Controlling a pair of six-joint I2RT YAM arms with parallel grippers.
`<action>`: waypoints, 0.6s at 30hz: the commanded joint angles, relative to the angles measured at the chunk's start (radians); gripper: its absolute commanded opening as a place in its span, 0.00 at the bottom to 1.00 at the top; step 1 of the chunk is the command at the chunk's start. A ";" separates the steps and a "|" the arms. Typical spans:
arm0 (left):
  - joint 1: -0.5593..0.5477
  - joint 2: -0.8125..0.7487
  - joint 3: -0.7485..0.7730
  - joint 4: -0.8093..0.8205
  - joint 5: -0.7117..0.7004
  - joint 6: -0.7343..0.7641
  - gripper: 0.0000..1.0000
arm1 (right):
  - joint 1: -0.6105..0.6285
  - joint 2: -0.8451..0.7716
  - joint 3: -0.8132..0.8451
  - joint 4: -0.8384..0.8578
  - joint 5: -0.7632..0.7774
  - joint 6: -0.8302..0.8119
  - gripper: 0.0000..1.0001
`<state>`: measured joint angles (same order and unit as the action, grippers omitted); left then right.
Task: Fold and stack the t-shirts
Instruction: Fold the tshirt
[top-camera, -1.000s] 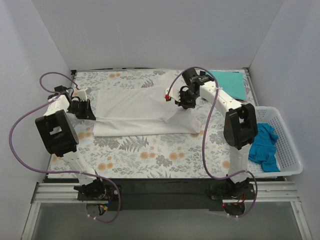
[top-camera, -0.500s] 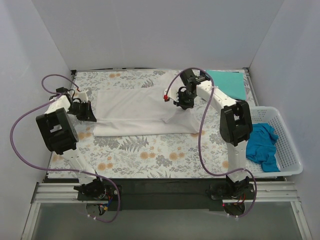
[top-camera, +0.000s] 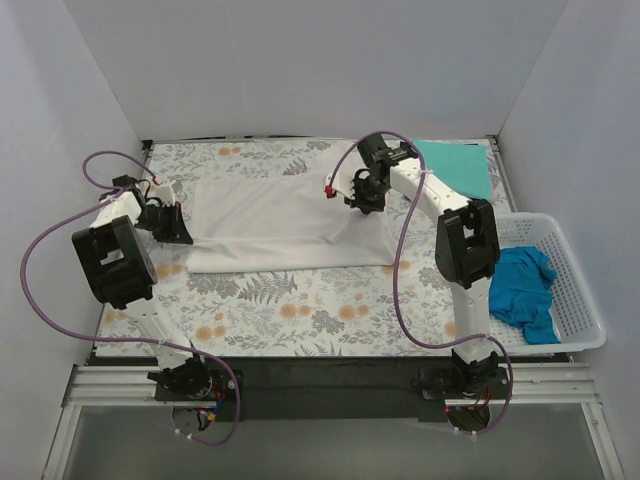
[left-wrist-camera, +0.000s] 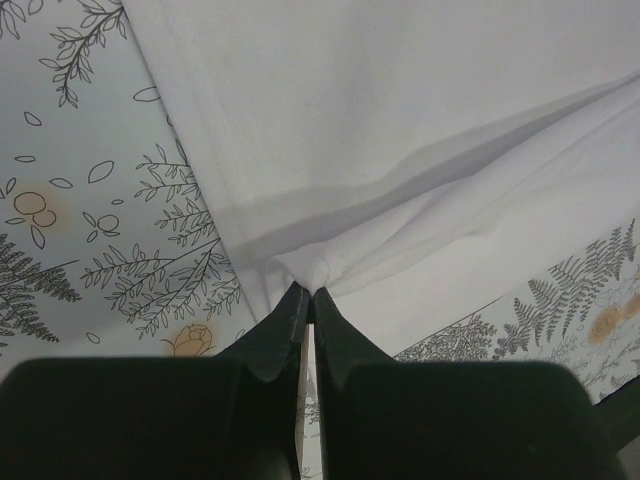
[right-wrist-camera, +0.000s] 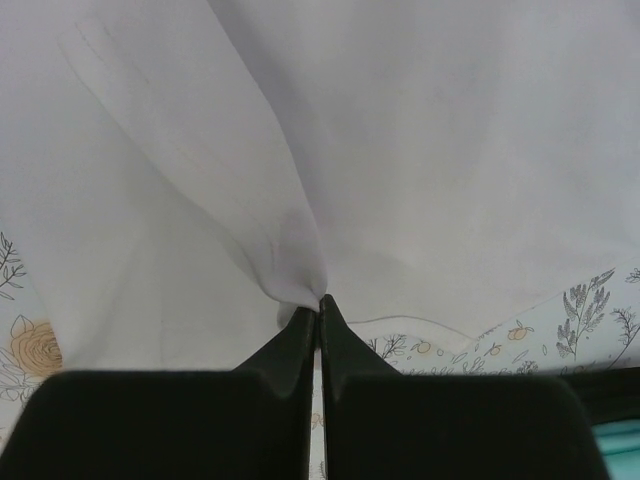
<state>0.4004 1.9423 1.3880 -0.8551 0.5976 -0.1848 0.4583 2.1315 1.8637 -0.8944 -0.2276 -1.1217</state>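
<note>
My left pincer (left-wrist-camera: 310, 292) and right pincer (right-wrist-camera: 319, 300), each tight on a pinch of the white t-shirt (top-camera: 265, 225), toward the tabletop's far edge.

From overhead I see the white t-shirt (top-camera: 280, 222) spread wide across the middle of the floral table cloth (top-camera: 300, 310). My left gripper (top-camera: 186, 236) sits low at the shirt's left end, pinching the cloth there. My right gripper (top-camera: 358, 206) is over the shirt's right part, and the cloth rises in a peak to it. A teal t-shirt (top-camera: 462, 168) lies flat at the far right corner. A bright blue t-shirt (top-camera: 525, 288) lies crumpled in the white lattice basket (top-camera: 578, 300) beside the table's right edge.
</note>
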 joint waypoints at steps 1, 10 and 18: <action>0.005 -0.019 0.000 0.019 -0.018 -0.028 0.00 | -0.004 0.007 0.045 -0.018 0.024 -0.055 0.01; 0.005 -0.014 -0.023 0.039 -0.036 -0.041 0.00 | -0.006 0.045 0.086 -0.012 0.028 -0.056 0.01; 0.032 -0.032 0.011 -0.004 0.033 -0.059 0.48 | -0.035 0.041 0.124 -0.017 0.044 0.035 0.70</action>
<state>0.4046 1.9423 1.3697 -0.8379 0.5716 -0.2314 0.4545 2.1933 1.9335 -0.8917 -0.1959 -1.0824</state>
